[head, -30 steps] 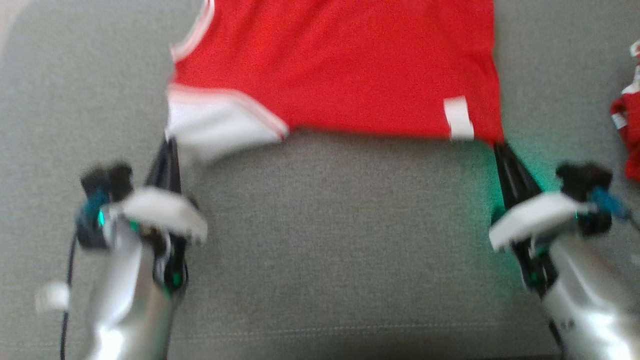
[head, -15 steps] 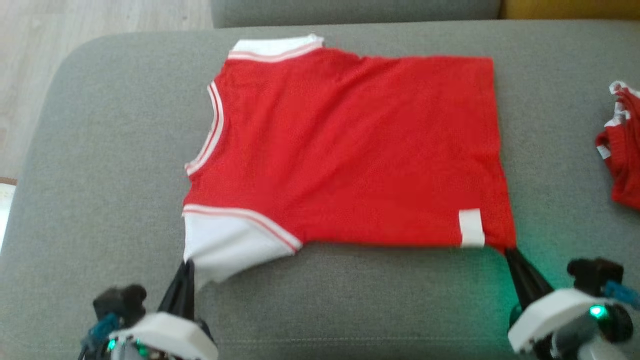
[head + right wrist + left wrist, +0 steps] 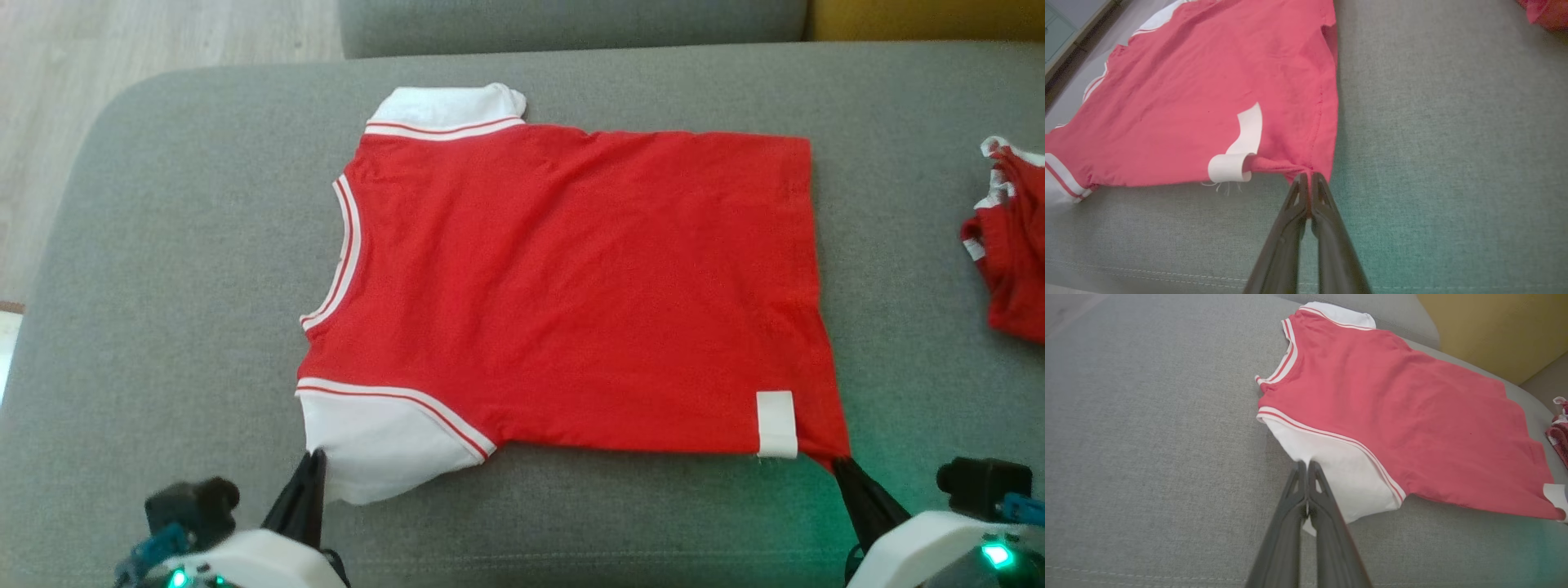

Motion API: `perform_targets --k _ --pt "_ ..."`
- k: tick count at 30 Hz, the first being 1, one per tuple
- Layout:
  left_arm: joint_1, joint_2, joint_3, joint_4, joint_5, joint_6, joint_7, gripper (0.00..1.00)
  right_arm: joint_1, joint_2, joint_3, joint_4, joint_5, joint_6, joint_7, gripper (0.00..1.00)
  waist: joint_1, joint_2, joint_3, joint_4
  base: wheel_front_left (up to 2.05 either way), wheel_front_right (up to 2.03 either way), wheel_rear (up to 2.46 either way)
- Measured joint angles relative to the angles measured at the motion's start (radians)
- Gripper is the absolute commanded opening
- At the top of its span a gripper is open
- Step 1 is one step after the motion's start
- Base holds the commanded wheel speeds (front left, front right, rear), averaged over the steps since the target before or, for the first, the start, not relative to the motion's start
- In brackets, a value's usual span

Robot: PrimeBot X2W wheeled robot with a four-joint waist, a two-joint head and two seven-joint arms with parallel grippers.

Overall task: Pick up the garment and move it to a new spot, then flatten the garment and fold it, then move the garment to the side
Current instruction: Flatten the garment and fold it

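As left hand point(image 3: 314, 457), right hand point(image 3: 840, 465) pinch garment point(image 3: 571, 286), red heap point(image 3: 1011, 245) cropped.

Second red garment point(image 3: 1011, 269) cut by right edge.

shirt point(image 3: 571, 286): red | sleeves point(image 3: 375, 445): white, red-and-white striped seams | neckline point(image 3: 347, 245): same stripes | label point(image 3: 775, 423): white | sofa point(image 3: 163, 286): grey | other garment point(image 3: 1012, 261): red, white trim | floor point(image 3: 163, 41): pale wood | panel point(image 3: 922, 18): mustard yellow | left end effector point(image 3: 314, 457), right end effector point(image 3: 841, 465): black
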Motion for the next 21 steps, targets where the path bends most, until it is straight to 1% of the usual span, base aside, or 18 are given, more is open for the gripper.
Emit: perform_targets --k 4,8,10,13,15,21 --pt "-0.06 0.015 0.013 0.0 -0.03 -0.01 0.04 0.0 -0.013 0.007 -0.009 -0.01 -0.001 0.0 0.062 0.0 0.0 0.0 0.023 -0.008 0.0 0.0 0.0" --pt "-0.173 0.023 0.028 0.017 -0.068 -0.037 0.06 0.0 -0.079 0.006 -0.016 -0.008 0.003 0.0 0.105 0.0 0.0 0.0 0.055 -0.019 0.0 0.0 0.0" --pt "-0.199 0.027 0.028 0.027 -0.071 -0.037 0.063 0.0 -0.101 0.006 -0.017 -0.007 0.009 0.0 0.114 0.0 0.0 0.0 0.065 -0.022 0.0 0.0 0.0" --pt "-0.264 0.04 0.029 0.071 -0.07 -0.054 0.072 0.0 -0.162 0.0 -0.02 0.008 0.019 0.0 0.13 0.0 0.0 0.0 0.094 -0.028 0.0 0.0 0.0" --pt "-0.305 0.045 0.034 0.094 -0.073 -0.055 0.073 0.0 -0.198 -0.01 -0.02 0.016 0.024 0.0 0.13 0.0 0.0 0.0 0.114 -0.031 0.0 0.0 0.0" --pt "-0.464 0.047 0.052 0.191 -0.099 -0.08 0.072 0.0 -0.323 -0.04 -0.009 0.063 0.036 0.0 0.124 0.0 0.0001 0.0 0.175 -0.036 0.0 0.0 0.0"
